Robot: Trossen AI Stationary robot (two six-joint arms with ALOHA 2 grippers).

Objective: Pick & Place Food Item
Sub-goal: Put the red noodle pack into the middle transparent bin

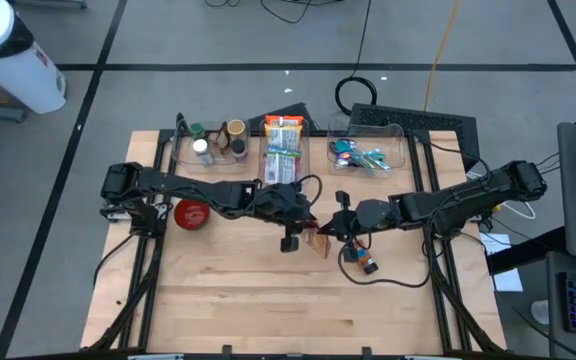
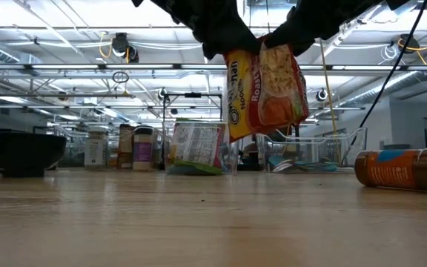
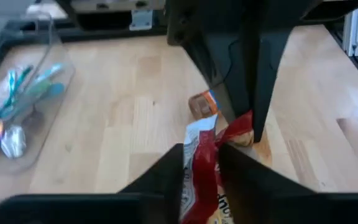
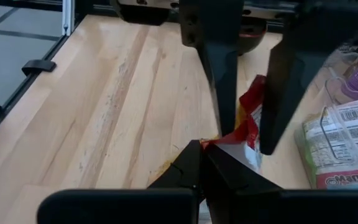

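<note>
A yellow and red noodle packet (image 2: pixel 265 89) hangs over the middle of the table, clear of the wood. Both grippers meet at its top. My left gripper (image 3: pixel 201 165) reaches in from the table's left, and the packet (image 3: pixel 199 180) fills the gap between its fingers. My right gripper (image 4: pixel 202 155) reaches in from the table's right and is shut on the packet's top. In the high view the packet (image 1: pixel 318 240) shows as a small patch between my left gripper (image 1: pixel 301 228) and my right gripper (image 1: pixel 328 230). My left gripper pinches the packet's upper part (image 3: pixel 197 152) between its two fingers, slanting down from the table's left. The packet hangs below the fingers, upright and lifted clear. My right gripper pinches the packet's crumpled top edge (image 4: pixel 219 144) between its shut fingers, slanting down from the table's right, a little above where the left fingers (image 4: pixel 225 93) stand.
Three clear bins stand along the far edge: one with jars (image 1: pixel 213 145), one with food packets (image 1: pixel 283 150), one with toothbrushes and small items (image 1: pixel 368 155). A red bowl (image 1: pixel 190 213) sits at the left. A spice bottle (image 1: pixel 363 262) lies on its side near the packet.
</note>
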